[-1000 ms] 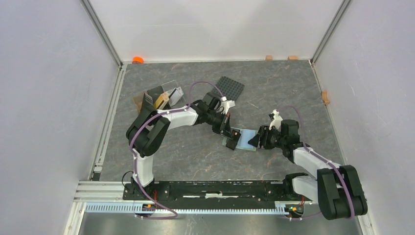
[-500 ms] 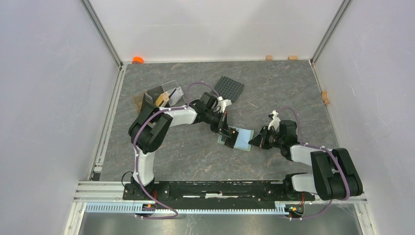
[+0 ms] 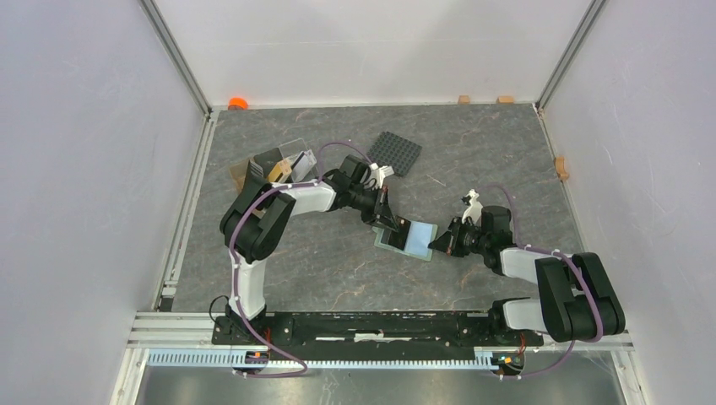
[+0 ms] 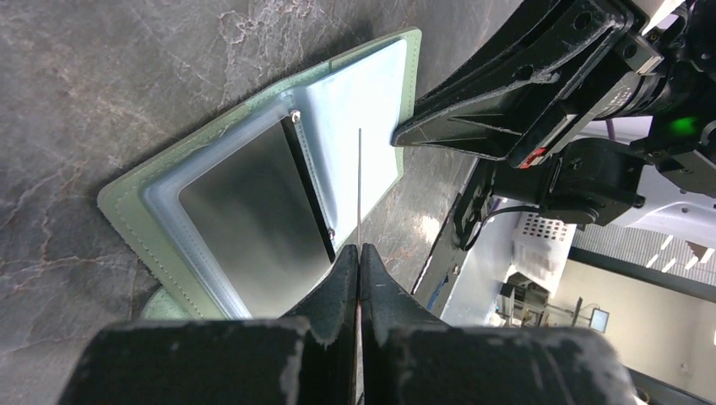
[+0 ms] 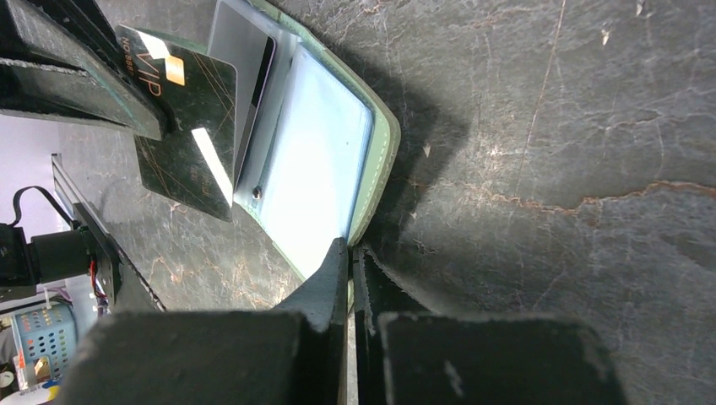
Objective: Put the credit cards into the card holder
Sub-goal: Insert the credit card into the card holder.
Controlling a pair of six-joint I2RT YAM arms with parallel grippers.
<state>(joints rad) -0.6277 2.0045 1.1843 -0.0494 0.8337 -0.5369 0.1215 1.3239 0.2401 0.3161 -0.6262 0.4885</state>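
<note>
At the near edge of the table point(image 3: 338, 270), both arm bases are bolted, and each arm reaches in toward the middle.

1. Right gripper point(image 5: 349, 246): low, at the 4 o'clock side of the card holder point(image 5: 325, 173). Its jaws are pressed together on the holder's stitched green rim.
2. Card holder: lies open and flat on the table, just off centre toward 5 o'clock. The light blue inside faces up, with the grey pocket on the half farther from the right gripper.
3. Left gripper point(image 4: 360, 251): at the holder's 11 o'clock side, its fingers pinching a black card point(image 5: 187, 126) printed "VIP". The card is held on edge over the holder's inside, at the pocket. Whether it touches the pocket cannot be told.
4. Brown tray point(image 3: 244, 173): at 10 o'clock, well apart from the holder, with more credit cards point(image 3: 279, 173) in it: black, tan-gold and white-grey.
5. Black studded plate point(image 3: 397, 153): flat, at 12 o'clock.
6. Orange object point(image 3: 238, 103): small, in the far corner at 11 o'clock.
</note>
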